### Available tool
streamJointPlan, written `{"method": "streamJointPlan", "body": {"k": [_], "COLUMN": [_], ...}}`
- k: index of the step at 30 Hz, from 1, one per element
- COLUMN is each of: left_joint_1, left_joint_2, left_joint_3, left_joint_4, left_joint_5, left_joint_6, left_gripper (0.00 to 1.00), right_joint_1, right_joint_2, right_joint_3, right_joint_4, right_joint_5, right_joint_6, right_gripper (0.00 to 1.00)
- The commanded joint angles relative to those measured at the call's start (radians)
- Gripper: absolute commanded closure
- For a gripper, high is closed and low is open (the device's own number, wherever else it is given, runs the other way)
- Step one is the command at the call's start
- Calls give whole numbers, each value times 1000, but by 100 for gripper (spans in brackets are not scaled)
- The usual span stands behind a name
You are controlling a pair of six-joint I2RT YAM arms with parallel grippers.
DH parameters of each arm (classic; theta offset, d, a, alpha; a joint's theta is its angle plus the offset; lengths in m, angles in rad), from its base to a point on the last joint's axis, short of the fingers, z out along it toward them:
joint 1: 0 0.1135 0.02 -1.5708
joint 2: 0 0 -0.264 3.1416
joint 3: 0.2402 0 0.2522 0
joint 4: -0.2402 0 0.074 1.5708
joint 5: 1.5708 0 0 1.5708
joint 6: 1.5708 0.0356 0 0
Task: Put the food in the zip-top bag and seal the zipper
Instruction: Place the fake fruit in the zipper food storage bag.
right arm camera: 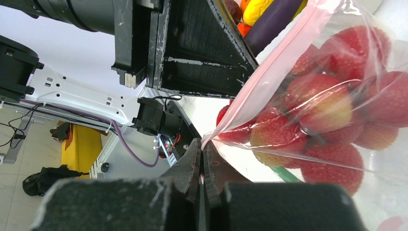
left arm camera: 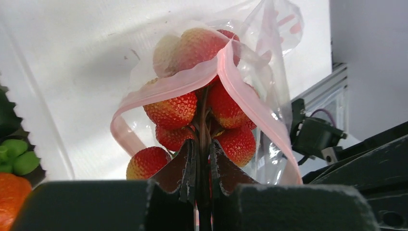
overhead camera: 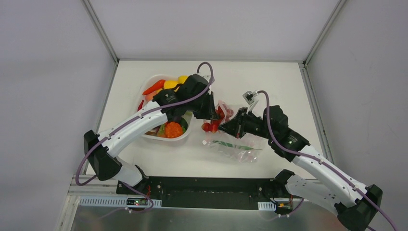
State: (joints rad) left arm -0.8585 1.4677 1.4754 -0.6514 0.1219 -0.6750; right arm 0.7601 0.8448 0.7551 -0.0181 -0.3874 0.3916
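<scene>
strawberries (left arm camera: 173,110) in left tool (left arm camera: 202,161), pointing into bag (left arm camera: 272,57)

Overhead view; wrist close-ups sharing strawberries (left arm camera: 173,110), bag (right arm camera: 269,68)

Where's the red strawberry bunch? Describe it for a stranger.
Start at the white rectangular plastic tub of produce, left of centre. Right of it, the pink-edged mouth of a clear crinkly bag rings a glossy red strawberry cluster. Only it is bunched on one stem, pinched by the left gripper.
</scene>
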Motion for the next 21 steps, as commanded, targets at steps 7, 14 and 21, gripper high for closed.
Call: {"method": "streamJointPlan", "body": {"k": [7,14,21], "left_joint_1": [36,63,72], "left_joint_2": [-52,-107,-126], "left_joint_3": [-122,-297,-232], "left_joint_4": [336,684,522], "left_joint_5": [130,245,273], "left_joint_6": [-240,-376,-203], "left_gripper": [100,97,53], "right_joint_1": [12,10,8], "right_joint_2": [-38,-75,-122], "right_joint_3": [-10,-21,-29], "right_joint_4": [107,140,137], "right_joint_5": [0,153,202], "right_joint_6": [30,52,56], "right_gripper": [100,100,100]}}
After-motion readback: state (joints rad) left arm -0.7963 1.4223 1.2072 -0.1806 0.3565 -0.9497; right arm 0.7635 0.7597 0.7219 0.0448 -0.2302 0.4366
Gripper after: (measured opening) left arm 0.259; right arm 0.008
